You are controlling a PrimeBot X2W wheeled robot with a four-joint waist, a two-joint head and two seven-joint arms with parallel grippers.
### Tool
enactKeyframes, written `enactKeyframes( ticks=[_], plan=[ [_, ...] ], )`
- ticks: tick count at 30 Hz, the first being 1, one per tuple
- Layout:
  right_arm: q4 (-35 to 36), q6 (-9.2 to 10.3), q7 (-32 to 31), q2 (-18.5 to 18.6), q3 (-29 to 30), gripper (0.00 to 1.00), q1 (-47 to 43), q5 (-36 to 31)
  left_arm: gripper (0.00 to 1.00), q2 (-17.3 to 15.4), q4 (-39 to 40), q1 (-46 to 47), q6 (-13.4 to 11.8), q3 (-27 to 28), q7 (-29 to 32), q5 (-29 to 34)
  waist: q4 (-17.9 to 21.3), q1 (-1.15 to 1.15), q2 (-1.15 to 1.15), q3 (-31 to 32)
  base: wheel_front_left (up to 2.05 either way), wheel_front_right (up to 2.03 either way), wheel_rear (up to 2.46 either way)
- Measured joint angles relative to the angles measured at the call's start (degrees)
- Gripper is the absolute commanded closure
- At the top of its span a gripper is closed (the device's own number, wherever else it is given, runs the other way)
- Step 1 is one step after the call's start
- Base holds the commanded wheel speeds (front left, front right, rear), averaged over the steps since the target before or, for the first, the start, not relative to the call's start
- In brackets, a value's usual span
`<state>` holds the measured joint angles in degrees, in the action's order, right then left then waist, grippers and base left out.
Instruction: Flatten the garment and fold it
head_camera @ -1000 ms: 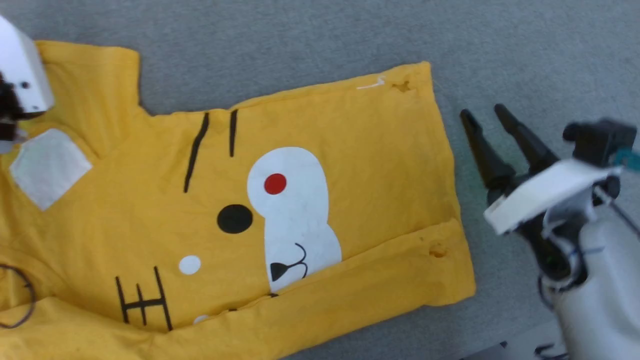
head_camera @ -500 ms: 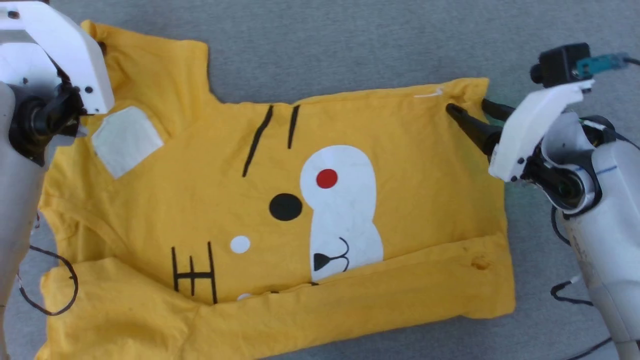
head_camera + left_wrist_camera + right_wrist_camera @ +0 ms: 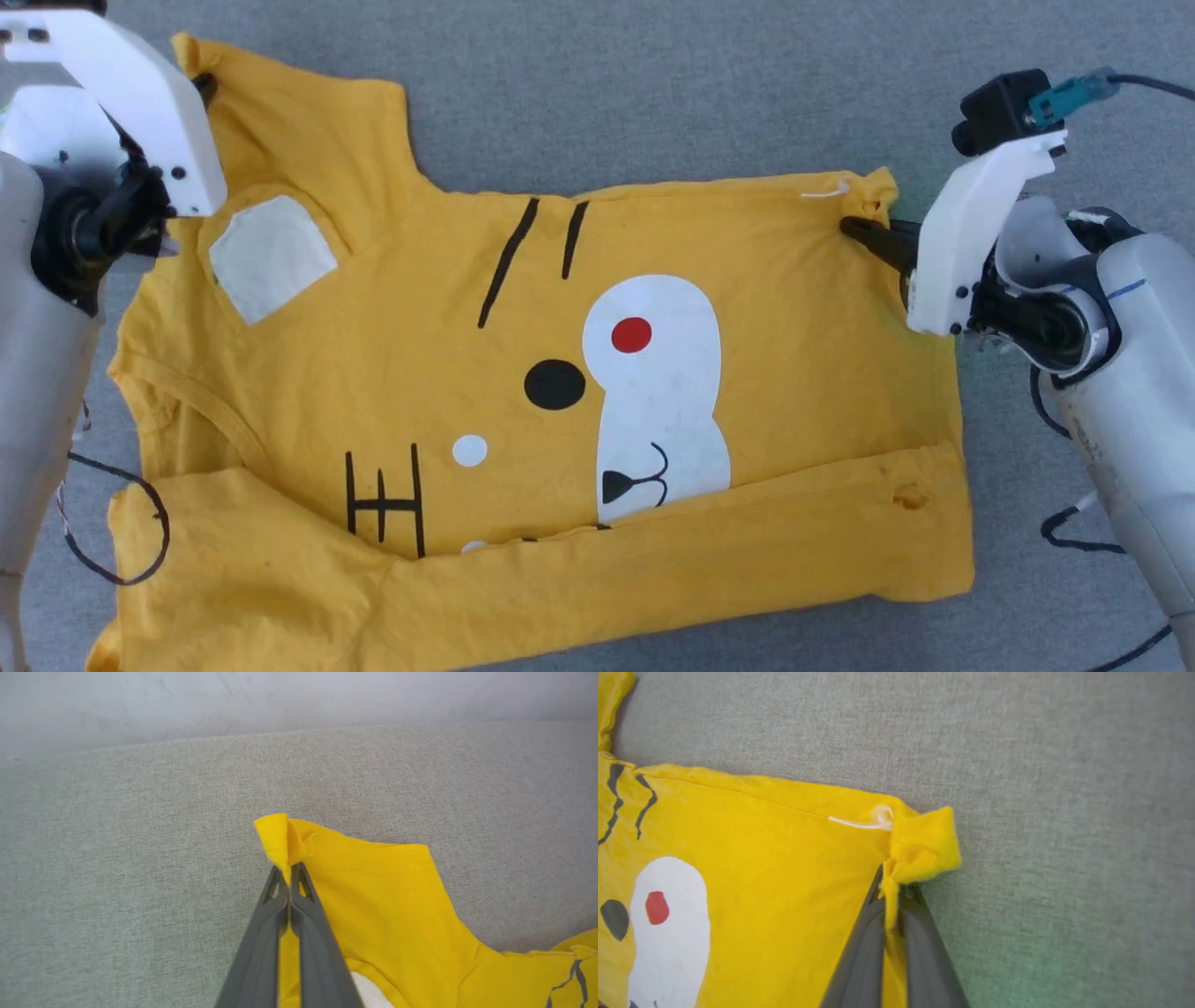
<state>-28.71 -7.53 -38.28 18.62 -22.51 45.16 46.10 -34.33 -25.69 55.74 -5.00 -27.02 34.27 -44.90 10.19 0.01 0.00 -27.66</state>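
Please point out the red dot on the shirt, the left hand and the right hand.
red dot [image 3: 631, 334]: head view, the dot's middle.
left hand [image 3: 289, 870]: left wrist view, between its shut fingertips.
right hand [image 3: 893, 885]: right wrist view, between its shut fingertips.

Yellow garment [image 3: 794, 373] printed with white muzzle, red dot, black stripes.

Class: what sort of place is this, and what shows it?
Probably a robot test workspace: the garment lies on a plain grey fabric surface, a bare pale wall behind, loose cables alongside.
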Motion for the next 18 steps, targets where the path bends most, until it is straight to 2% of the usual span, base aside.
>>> enactKeyframes(
  ticks=[5, 10, 14, 18],
  plan=[
    [0.5, -0.01, 7.6, 1.1, -0.8, 1.00, -1.3, -0.8, 1.00, 0.0, 0.4, -2.4, 0.4, 1.9, -5.0, -1.1, -0.4, 0.00, 0.00, 2.3, 0.00, 0.00, 0.00],
    [2.4, -0.01, 13.3, 2.6, 0.2, 1.00, -4.8, 0.0, 1.00, -0.2, 3.9, -9.5, 0.0, 5.8, -11.5, -3.8, -1.0, -0.01, 0.00, 5.9, 0.00, 0.00, 0.00],
    [4.2, -0.01, 15.9, 3.9, 0.6, 1.00, -10.3, 0.4, 1.00, -1.0, 10.0, -19.1, -1.8, 8.7, -16.1, -5.9, -1.8, -0.01, 0.00, 9.4, 0.00, 0.00, 0.00],
    [5.2, -0.02, 18.1, 4.8, 1.0, 1.00, -16.4, 0.6, 1.00, -1.6, 17.9, -31.3, -5.0, 12.1, -20.0, -8.2, -2.7, -0.02, 0.00, 12.9, 0.00, 0.00, 0.00]
  ],
)
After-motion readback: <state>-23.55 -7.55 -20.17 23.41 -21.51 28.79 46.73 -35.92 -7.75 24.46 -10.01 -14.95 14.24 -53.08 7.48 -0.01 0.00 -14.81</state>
